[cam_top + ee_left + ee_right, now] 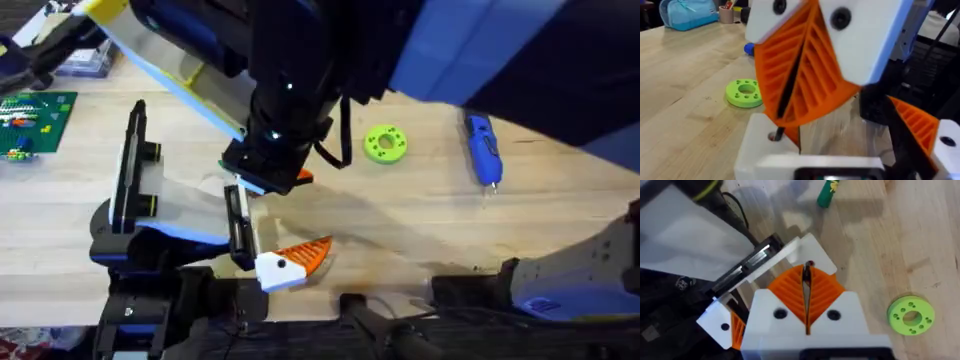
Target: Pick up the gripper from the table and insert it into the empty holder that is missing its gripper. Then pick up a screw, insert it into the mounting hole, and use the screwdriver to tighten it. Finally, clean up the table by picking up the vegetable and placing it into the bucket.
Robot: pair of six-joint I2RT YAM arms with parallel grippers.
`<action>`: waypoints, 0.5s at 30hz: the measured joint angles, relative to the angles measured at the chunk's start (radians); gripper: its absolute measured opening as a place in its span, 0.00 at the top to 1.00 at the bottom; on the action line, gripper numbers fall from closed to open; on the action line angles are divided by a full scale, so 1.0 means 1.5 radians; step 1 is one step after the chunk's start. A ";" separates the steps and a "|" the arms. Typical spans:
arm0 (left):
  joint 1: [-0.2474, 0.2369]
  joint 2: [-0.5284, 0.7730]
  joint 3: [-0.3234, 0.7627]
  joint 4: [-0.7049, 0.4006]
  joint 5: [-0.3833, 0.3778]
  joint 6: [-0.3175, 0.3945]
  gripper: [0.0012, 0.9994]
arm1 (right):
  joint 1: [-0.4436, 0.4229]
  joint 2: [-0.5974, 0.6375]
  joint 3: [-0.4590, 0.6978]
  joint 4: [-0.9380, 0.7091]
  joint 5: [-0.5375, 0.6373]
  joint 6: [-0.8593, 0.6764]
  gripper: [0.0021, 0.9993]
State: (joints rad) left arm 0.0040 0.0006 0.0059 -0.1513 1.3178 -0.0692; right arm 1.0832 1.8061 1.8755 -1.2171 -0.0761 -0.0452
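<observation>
Entry, with places referred to the holder point(238, 225). The gripper point(290, 262) is seen at the holder's end farthest from the arm bases, touching it, so insertion is judged done or nearly so; full seating cannot be confirmed. Its long axis lies roughly flat on the table plane and crosswise to the holder; the white block sits against the holder and the orange wedge points away from it, toward the side where the screwdriver point(482, 150) lies. The right gripper point(806, 277) is poised directly above the holder's mount, its orange pads point(810, 85) pressed together on a thin dark shaft taken to be the screw point(777, 131). The shaft's long axis is near upright, slightly tilted; its tip points down at a hole in the white part below, so the screw step is judged in progress, with contact or entry not resolvable. The left gripper's opening cannot be told. Still outstanding is tightening; the screwdriver rests on the table well apart from the holder, beyond the green disc point(385, 142), with its tip toward the arm bases and its long axis roughly parallel to the holder. Clean-up is judged not yet begun; a small green object point(827, 192), possibly the vegetable, lies on the table near the holder.
</observation>
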 joint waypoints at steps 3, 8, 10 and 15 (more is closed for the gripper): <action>0.000 0.000 0.000 0.000 0.000 0.000 0.01 | 0.000 0.001 0.000 0.001 0.000 0.000 0.99; 0.000 0.000 0.000 0.000 0.000 -0.003 0.01 | 0.000 0.003 0.000 0.000 0.000 0.000 0.99; 0.000 0.000 0.000 0.000 0.000 -0.004 0.01 | 0.000 0.003 0.000 -0.001 0.000 0.000 0.99; 0.000 0.000 0.000 0.000 0.000 -0.005 0.01 | -0.001 0.003 0.000 0.002 0.000 0.000 0.99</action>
State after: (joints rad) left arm 0.0040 0.0006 0.0063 -0.1513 1.3174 -0.0761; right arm 1.0824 1.8107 1.8755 -1.2140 -0.0761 -0.0452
